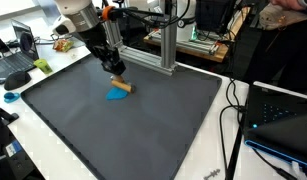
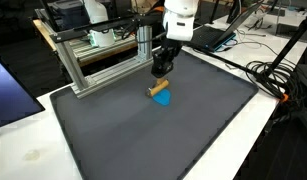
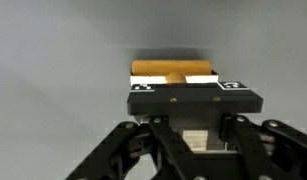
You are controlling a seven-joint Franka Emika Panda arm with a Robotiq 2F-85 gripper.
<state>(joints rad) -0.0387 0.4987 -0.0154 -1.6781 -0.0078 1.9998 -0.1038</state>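
1. In the wrist view the jaws are drawn in on the handle of a wooden cylinder (image 3: 171, 70). They clamp the handle from both sides, and the cylinder lies crosswise right at the fingertips.
2. The cylinder is short and tan, with a smooth, curved surface. It hangs just past the fingertips.
3. In both exterior views the cylinder is held up, above the mat (image 1: 143, 130). The arm (image 1: 88, 25) comes down onto it at a slant.
4. Just beside the cylinder, on the side away from the frame, lies a small blue piece (image 1: 116, 96). It is flat and roughly wedge-shaped. Whether the two touch cannot be told.
5. The mat is dark grey, matt and rectangular. It covers most of the white desk (image 2: 23, 150).
6. At the mat's far edge stands a frame (image 2: 93, 55) of silver metal bars, square in section.
7. Beyond the mat are a laptop (image 1: 18, 60) and black cables (image 2: 278, 75) on the desk.
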